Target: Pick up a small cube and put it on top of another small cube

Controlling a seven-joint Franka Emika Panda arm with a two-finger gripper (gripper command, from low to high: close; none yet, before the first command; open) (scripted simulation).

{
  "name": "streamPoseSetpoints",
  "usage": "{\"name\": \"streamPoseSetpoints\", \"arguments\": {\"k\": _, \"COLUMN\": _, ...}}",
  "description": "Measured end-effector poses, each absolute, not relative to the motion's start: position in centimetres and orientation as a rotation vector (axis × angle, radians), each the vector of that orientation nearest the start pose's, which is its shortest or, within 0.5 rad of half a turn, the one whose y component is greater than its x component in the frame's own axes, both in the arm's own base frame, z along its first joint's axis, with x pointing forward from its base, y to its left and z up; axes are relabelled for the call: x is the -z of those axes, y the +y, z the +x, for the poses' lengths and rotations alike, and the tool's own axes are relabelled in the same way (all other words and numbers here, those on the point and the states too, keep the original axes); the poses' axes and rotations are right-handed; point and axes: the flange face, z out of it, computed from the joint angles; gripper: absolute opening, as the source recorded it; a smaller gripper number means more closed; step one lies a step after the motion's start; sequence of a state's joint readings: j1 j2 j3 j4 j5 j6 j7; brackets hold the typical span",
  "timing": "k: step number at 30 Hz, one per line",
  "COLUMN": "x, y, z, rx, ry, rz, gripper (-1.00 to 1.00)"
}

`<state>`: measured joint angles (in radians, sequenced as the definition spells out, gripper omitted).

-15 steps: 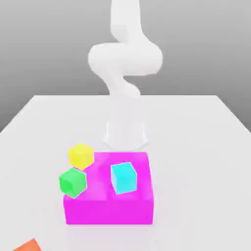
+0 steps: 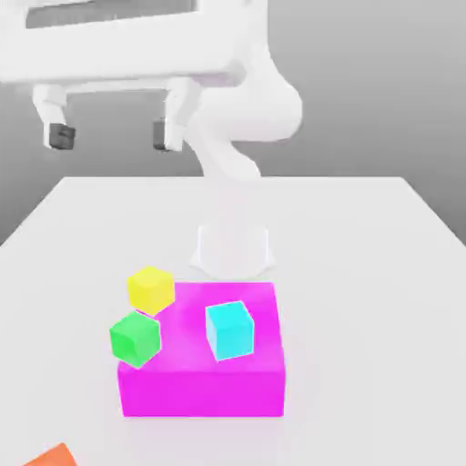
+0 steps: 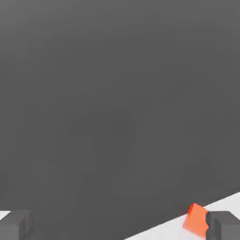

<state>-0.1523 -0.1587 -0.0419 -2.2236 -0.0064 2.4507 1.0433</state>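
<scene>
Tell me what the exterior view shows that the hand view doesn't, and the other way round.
Exterior view alone: the magenta block, the cyan cube on it, the yellow cube and green cube also on it, and the white arm. Hand view alone: nothing. Both: the open gripper, the orange-red cube, the white table and the grey backdrop.

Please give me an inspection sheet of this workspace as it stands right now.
Surface: white table, flat, bare toward the exterior view's right.
Job's things: orange-red cube at the table's near edge; yellow cube and green cube on top of the magenta block; cyan cube on top of it.
Clutter: large magenta block.
Grippers: gripper high above the table, open, holding nothing.
Cables: nothing seen.
Surroundings: plain grey backdrop.
</scene>
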Motion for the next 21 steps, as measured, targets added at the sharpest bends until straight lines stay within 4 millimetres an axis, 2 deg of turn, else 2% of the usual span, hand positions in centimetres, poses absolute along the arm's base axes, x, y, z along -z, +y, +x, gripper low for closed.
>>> {"name": "streamPoseSetpoints", "arguments": {"k": 5, "x": -39.9, "y": -14.4, "z": 53.9, "rx": 0.369, "ry": 1.901, "rz": -2.33, "gripper": 0.0}}
{"name": "streamPoseSetpoints", "arguments": {"k": 9, "x": -32.9, "y": -16.7, "z": 54.5, "rx": 0.242, "ry": 2.037, "rz": -2.28, "gripper": 0.0}}
{"name": "streamPoseSetpoints", "arguments": {"k": 16, "x": -20.2, "y": -20.6, "z": 53.2, "rx": 0.024, "ry": 2.271, "rz": -2.159, "gripper": 0.0}}
{"name": "streamPoseSetpoints", "arguments": {"k": 20, "x": -13.9, "y": -21.0, "z": 52.9, "rx": 0.002, "ry": 2.294, "rz": -2.145, "gripper": 0.0}}
{"name": "streamPoseSetpoints", "arguments": {"k": 21, "x": -13.1, "y": -21.0, "z": 52.9, "rx": 0.001, "ry": 2.295, "rz": -2.145, "gripper": -1.0}}
